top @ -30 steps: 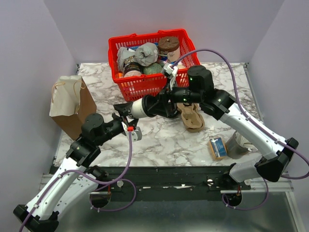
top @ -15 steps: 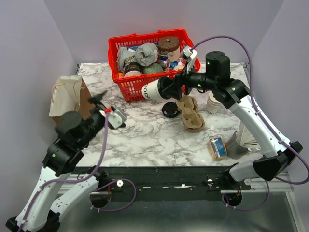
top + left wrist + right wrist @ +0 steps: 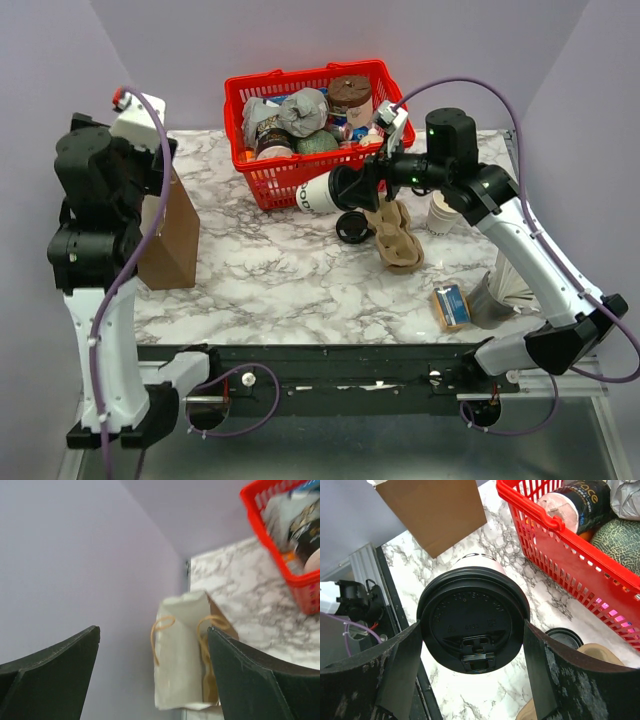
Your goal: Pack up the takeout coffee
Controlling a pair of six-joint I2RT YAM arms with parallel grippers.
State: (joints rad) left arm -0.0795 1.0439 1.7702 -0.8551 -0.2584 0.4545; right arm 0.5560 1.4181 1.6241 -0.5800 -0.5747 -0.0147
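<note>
The takeout coffee (image 3: 318,193), a white paper cup with a black dome lid (image 3: 472,611), lies sideways in the air just in front of the red basket. My right gripper (image 3: 348,186) is shut on it at the lid end, with one finger (image 3: 402,665) on each side of the lid rim. At the table's left edge stands a brown paper bag (image 3: 168,238); in the left wrist view its open mouth (image 3: 182,650) with tan handles shows from above. My left gripper (image 3: 152,630) hangs open and empty high over that bag.
The red basket (image 3: 300,172) full of groceries stands at the back. A loose black lid (image 3: 352,228), a cardboard cup carrier (image 3: 397,238) and a stack of paper cups (image 3: 440,212) sit right of centre. A small box (image 3: 452,305) lies near the front right.
My left arm has drawn away from the cup, swung left and risen over the bag, its jaws opening. My right gripper carried the cup back towards the basket, then stayed.
</note>
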